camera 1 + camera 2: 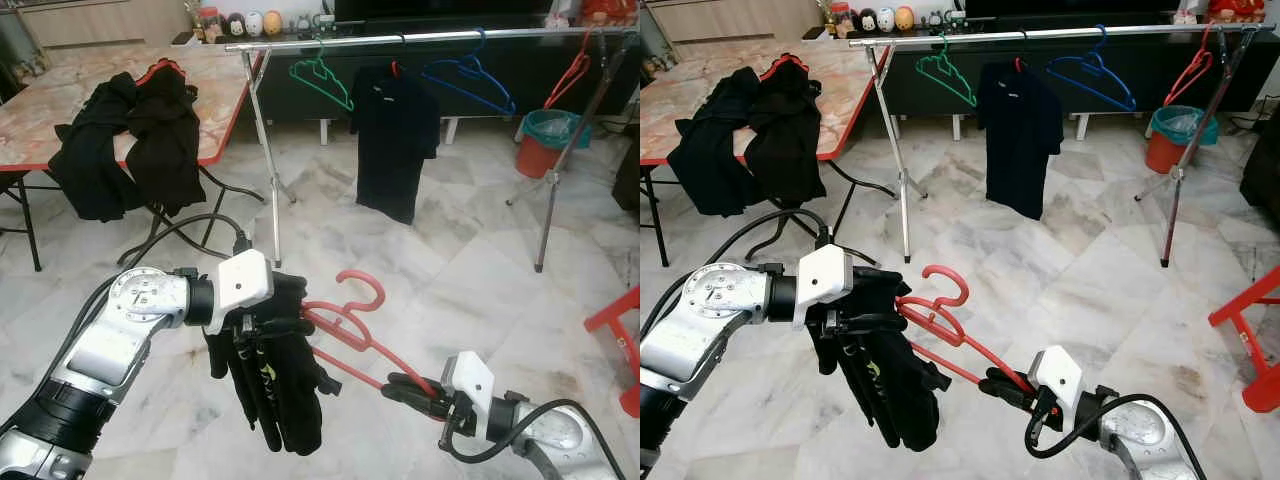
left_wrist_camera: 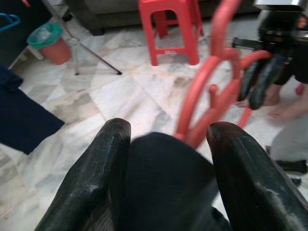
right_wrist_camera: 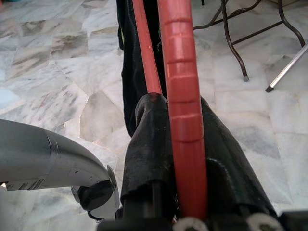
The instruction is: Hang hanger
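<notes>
A red hanger (image 1: 345, 318) is held low over the floor between my two arms, its hook pointing up. My left gripper (image 1: 272, 326) is open around a black garment (image 1: 268, 390) that hangs down from the hanger's left end. In the left wrist view the cloth (image 2: 166, 183) fills the gap between the fingers (image 2: 101, 163). At the other end, my right gripper (image 1: 402, 386) is shut on the hanger's arm. The right wrist view shows the red bar (image 3: 183, 106) clamped between the black pads (image 3: 147, 144).
A clothes rail (image 1: 400, 38) spans the back, carrying a green hanger (image 1: 322, 78), a black shirt (image 1: 395, 145), a blue hanger (image 1: 470, 75) and a red hanger (image 1: 572, 68). Black clothes (image 1: 130, 135) drape a table at left. A bin (image 1: 545, 140) and a red stool (image 1: 620, 335) stand right. A person's feet (image 2: 284, 110) are close.
</notes>
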Tool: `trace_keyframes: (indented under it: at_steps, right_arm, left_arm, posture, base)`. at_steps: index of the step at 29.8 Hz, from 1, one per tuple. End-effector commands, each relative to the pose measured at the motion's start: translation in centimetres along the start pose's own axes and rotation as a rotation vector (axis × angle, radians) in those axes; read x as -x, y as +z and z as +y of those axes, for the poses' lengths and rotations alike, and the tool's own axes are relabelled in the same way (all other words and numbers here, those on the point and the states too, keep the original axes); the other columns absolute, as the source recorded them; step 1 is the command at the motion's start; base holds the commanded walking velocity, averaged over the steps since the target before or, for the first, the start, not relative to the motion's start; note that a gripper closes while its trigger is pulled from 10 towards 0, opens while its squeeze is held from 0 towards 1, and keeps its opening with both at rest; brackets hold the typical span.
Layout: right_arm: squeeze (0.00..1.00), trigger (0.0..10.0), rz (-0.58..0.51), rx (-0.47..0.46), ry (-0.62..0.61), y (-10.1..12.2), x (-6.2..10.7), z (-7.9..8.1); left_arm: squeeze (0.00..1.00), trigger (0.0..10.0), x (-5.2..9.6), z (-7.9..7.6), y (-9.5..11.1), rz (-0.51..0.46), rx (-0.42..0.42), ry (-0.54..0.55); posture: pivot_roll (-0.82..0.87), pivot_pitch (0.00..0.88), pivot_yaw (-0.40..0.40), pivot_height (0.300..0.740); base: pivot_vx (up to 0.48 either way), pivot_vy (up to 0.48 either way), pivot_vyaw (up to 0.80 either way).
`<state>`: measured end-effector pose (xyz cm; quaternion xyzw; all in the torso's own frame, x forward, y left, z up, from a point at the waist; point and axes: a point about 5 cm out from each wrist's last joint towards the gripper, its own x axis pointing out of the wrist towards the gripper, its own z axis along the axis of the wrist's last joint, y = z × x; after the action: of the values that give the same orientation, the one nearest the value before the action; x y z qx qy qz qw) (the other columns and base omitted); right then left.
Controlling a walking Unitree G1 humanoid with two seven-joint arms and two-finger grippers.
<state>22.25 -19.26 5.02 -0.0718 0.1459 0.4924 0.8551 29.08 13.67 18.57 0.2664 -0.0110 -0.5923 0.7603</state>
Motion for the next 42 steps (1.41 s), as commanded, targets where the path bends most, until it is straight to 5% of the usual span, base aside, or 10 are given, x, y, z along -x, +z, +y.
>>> trace_keyframes:
  at_steps: [1,9,18,26,32,42]
  right_arm:
    - [0.0,10.0,-0.046,0.034,0.013,1.0,-0.3,0.1]
    - [0.0,10.0,-0.037,0.05,-0.029,0.8,-0.5,-0.1]
    - [0.0,10.0,-0.071,0.099,-0.158,1.3,-1.0,-1.5]
    - [0.0,10.0,-0.128,0.115,-0.26,2.1,-1.5,-2.2]
    - [0.0,10.0,-0.161,0.135,-0.376,2.4,-2.0,-3.0]
    - [0.0,10.0,-0.227,0.137,-0.514,3.7,-3.1,-4.2]
  left_arm:
    - [0.0,10.0,0.7,0.9,0.5,-0.003,-0.025,0.053]
    - [0.0,10.0,3.0,1.7,2.0,-0.075,0.001,0.233]
    - [0.0,10.0,3.5,1.5,1.6,-0.111,0.073,0.411]
    - [0.0,10.0,2.0,1.8,-1.1,0.09,0.103,0.709]
    - [0.0,10.0,0.9,0.9,-1.2,0.115,0.117,0.863]
    - [0.0,10.0,-2.3,-1.4,-1.2,0.16,0.12,0.803]
  posture:
    - [-0.03,0.033,0.081,0.74]
    - [-0.02,0.036,0.084,0.74]
    - [-0.01,0.038,0.084,0.74]
    - [-0.01,0.036,0.088,0.74]
    - [-0.01,0.035,0.088,0.74]
    - [0.0,0.03,0.09,0.74]
  base:
    - [0.0,0.0,0.0]
    - [0.0,0.0,0.0]
    - [0.0,0.0,0.0]
    - [0.0,0.0,0.0]
    - [0.0,0.0,0.0]
    - [0.0,0.0,0.0]
